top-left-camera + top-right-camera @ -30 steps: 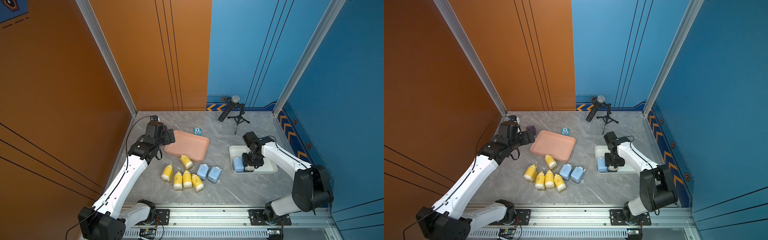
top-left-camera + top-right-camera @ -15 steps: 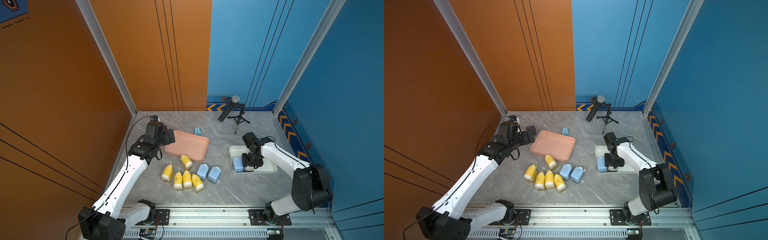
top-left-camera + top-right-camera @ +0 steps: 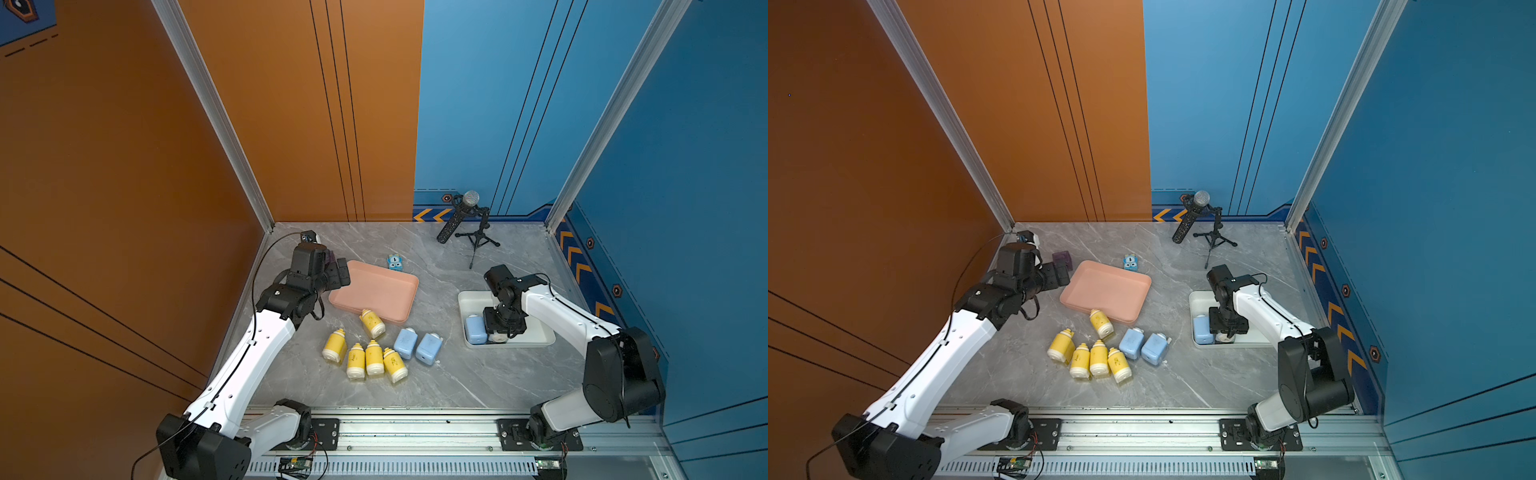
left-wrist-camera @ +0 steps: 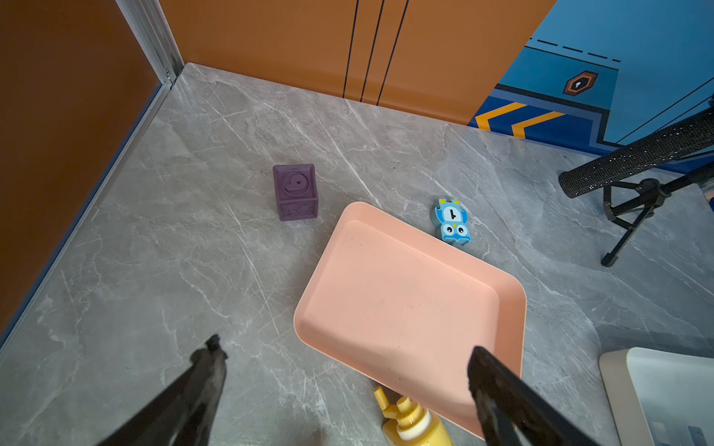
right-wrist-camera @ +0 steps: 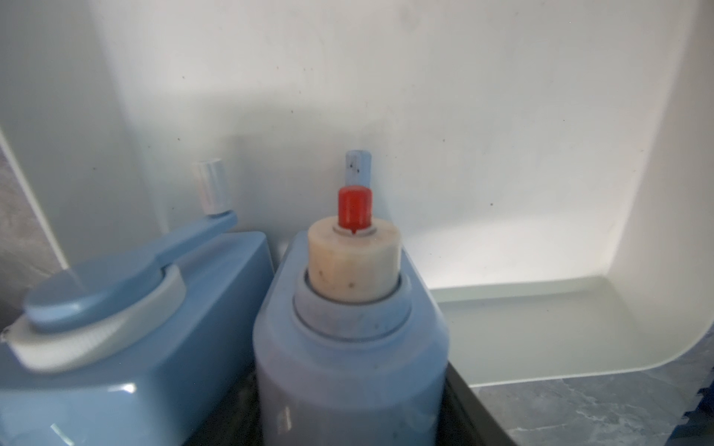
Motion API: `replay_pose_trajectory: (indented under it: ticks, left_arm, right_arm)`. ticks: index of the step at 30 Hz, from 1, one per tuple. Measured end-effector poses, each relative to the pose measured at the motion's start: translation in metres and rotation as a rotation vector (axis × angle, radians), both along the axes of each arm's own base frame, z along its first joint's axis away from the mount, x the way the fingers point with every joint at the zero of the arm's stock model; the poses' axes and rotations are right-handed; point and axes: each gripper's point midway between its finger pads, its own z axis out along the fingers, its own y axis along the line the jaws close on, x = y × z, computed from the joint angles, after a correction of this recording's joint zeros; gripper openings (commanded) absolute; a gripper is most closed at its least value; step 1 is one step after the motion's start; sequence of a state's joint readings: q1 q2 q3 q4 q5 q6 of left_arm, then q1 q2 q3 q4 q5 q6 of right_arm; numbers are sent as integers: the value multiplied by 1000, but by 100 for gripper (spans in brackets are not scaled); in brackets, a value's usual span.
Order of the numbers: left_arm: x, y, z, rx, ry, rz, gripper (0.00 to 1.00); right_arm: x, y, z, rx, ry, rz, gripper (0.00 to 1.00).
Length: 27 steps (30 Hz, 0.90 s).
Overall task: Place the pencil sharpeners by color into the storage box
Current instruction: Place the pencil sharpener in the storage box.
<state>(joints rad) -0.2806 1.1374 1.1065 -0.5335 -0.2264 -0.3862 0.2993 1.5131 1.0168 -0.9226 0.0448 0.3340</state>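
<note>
Sharpeners (image 3: 374,357): hard, light, smooth plastic judged; flat body sides best pinched, not cap. Blue sharpener (image 5: 347,367) clasped by right gripper (image 3: 500,328) in white tray (image 3: 538,332); left gripper (image 4: 344,347) spread, empty.

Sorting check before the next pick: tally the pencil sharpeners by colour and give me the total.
Yellow sharpeners: 5, all on the table
Light blue sharpeners: 4, two on the table, two in the white tray, one of those in the right claw
Total: 9
</note>
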Motion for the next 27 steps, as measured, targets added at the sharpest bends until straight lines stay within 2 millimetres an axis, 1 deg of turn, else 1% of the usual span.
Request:
replay_pose_trajectory:
  ticks: [15,21,27]
  left_arm:
    - [0,0,0,0,0,0,98]
    - [0,0,0,0,0,0,98]
    - [0,0,0,0,0,0,98]
  right_arm:
    - [0,1,2,-7,-7,5,63]
    - [-3,1,2,-11,-1,10,66]
    - [-2,2,8,-5,-21,12,66]
